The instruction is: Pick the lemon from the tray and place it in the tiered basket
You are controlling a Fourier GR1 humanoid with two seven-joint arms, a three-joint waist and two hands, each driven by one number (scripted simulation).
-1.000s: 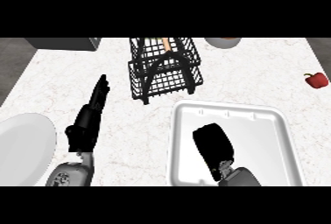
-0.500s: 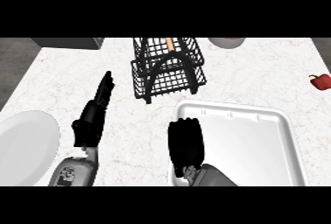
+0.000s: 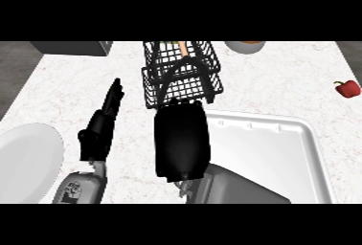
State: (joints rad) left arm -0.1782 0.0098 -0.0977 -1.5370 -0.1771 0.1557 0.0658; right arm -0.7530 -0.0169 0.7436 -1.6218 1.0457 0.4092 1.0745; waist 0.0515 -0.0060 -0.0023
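Note:
The black wire tiered basket stands at the back middle of the counter. Just in front of it is my right hand, over the left rim of the white tray. I see the hand from the back, with its fingers curled downward and their tips close to the basket's front edge. No lemon shows on the tray, and whatever the hand holds is hidden beneath it. My left hand rests open on the counter left of the basket, fingers straight and pointing away.
A white plate lies at the left edge. A red pepper sits far right. A bowl stands at the back, right of the basket, and the basket has a tan handle. A dark box is at the back left.
My right hand has moved left and forward, from the tray's middle to its left rim, close to the basket. The left hand has barely shifted.

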